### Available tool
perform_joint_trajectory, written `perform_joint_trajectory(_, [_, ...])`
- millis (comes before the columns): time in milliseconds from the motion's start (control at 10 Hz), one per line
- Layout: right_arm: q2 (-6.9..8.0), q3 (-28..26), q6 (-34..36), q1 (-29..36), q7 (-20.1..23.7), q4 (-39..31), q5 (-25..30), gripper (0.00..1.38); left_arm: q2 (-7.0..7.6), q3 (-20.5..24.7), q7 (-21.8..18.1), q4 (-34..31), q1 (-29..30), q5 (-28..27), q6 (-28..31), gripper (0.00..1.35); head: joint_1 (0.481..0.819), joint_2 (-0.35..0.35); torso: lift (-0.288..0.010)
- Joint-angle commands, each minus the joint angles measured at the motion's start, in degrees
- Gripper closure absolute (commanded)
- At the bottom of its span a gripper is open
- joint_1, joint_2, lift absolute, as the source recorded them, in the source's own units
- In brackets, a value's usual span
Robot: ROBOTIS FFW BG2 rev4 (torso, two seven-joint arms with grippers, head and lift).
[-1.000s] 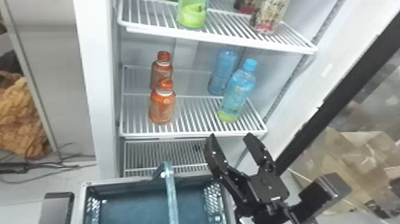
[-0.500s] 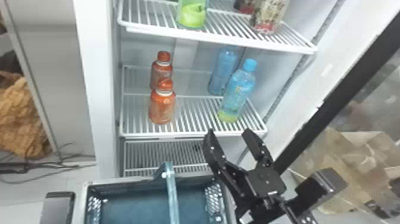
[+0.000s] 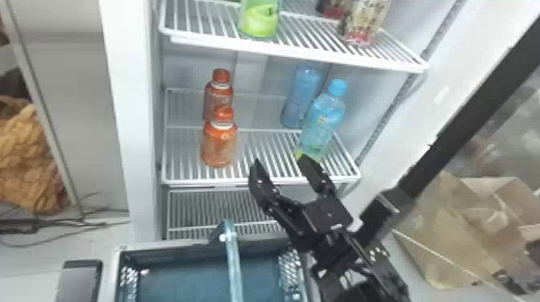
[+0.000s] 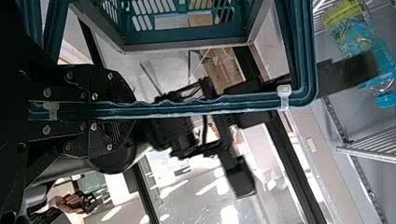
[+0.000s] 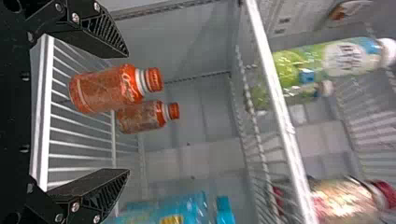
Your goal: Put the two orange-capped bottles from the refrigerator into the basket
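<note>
We had the right gripper point(image 3: 280, 160) spread wide, with nothing between its fingers, in front of the middle shelf point(image 3: 257, 180); in the head view one fingertip overlapped the lower part of the nearer blue-capped bottle point(image 3: 321, 124), and we could not tell whether they touched. Our left gripper point(image 4: 133, 110) was closed around the basket handle point(image 4: 210, 105), which ran between its fingers. We counted two orange-capped bottles, the front one point(image 3: 219, 146) and the rear one point(image 3: 219, 96), both upright on the left part of the middle shelf, one close behind the other. On the right part of that shelf we counted two blue-capped bottles, the nearer one and another point(image 3: 302, 96) behind it. On the upper shelf point(image 3: 297, 50) we had two green bottles, the larger-looking one point(image 5: 336, 58) beside the other point(image 5: 299, 93), and two patterned containers, one point(image 3: 365, 20) in front of the other point(image 3: 332, 10). There was one basket point(image 3: 185, 251), below and in front of the shelves.
</note>
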Motion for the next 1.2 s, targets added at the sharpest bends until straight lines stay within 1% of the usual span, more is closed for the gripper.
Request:
perform_joint_trajectory(0, [-0.34, 0.9, 2.5, -3.9, 0.5, 2.4, 0.4, 0.19, -0.05, 0.0, 0.0, 0.0, 0.1, 0.1, 0.0, 1.19, 0.695, -0.350, -0.288])
perform_joint_trajectory(200, [-0.87, 2.2, 4.3, -9.6, 1.9, 6.6, 1.8, 0.19, -0.05, -0.1, 0.0, 0.0, 0.1, 0.2, -0.1, 1.19, 0.695, -0.350, -0.288])
perform_joint_trajectory(400, [-1.13, 3.3, 5.2, -14.3, 2.2, 10.4, 2.9, 0.19, 0.04, -0.2, 0.0, 0.0, 0.1, 0.3, -0.1, 1.19, 0.695, -0.350, -0.288])
perform_joint_trajectory(700, [-1.31, 5.1, 6.0, -19.3, 3.8, 15.1, 3.6, 0.18, 0.04, -0.2, 0.1, 0.0, 0.0, 0.3, 0.0, 1.19, 0.695, -0.318, -0.288])
perform_joint_trajectory(1100, [-1.75, 8.0, 6.6, -24.7, 3.8, 20.0, 4.9, 0.18, 0.12, -0.6, 0.1, 0.0, -0.3, 0.6, 0.1, 1.19, 0.695, -0.273, -0.288])
